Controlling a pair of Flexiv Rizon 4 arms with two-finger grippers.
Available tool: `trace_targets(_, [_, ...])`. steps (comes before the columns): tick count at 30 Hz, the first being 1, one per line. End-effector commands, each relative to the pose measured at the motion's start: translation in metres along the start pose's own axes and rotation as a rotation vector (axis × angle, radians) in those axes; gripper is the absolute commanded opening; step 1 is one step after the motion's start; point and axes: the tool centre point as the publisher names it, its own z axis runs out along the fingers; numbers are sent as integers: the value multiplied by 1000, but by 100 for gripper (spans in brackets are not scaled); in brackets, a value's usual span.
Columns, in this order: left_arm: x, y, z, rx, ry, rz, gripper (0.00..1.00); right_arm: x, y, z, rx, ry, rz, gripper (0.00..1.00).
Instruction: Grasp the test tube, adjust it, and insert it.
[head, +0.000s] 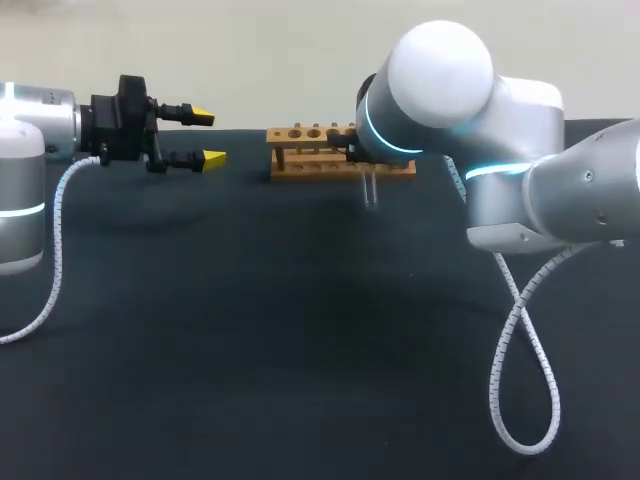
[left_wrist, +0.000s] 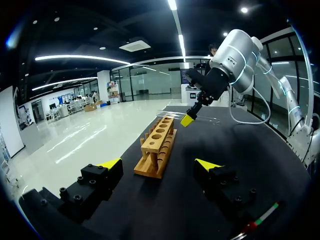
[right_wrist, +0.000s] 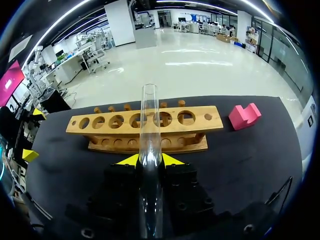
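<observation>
A wooden test tube rack (head: 300, 168) with a row of holes stands at the table's far middle. My right arm comes in over its right end and hides its own gripper in the head view; only the clear test tube's (head: 370, 190) end shows below it. In the right wrist view my right gripper (right_wrist: 150, 160) is shut on the test tube (right_wrist: 149, 115), which points ahead over the rack (right_wrist: 195, 132). From the left wrist view the tube (left_wrist: 210, 119) lies level above the rack's (left_wrist: 157, 145) far end. My left gripper (head: 208, 137) hangs open and empty left of the rack.
A pink block (right_wrist: 244, 116) lies on the black table cloth beyond the rack's end, seen from the right wrist. The right arm's white cable (head: 525, 360) loops down over the table's right front.
</observation>
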Motion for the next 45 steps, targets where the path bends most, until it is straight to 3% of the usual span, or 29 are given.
trace_targets(1, [1,-2,-1,-5,-5,4,100,0,1,3,0,7,0,0])
trace_targets(45, [1,-2,-1,-5,-5,4,100,11,-5,20,-43,156,25,0])
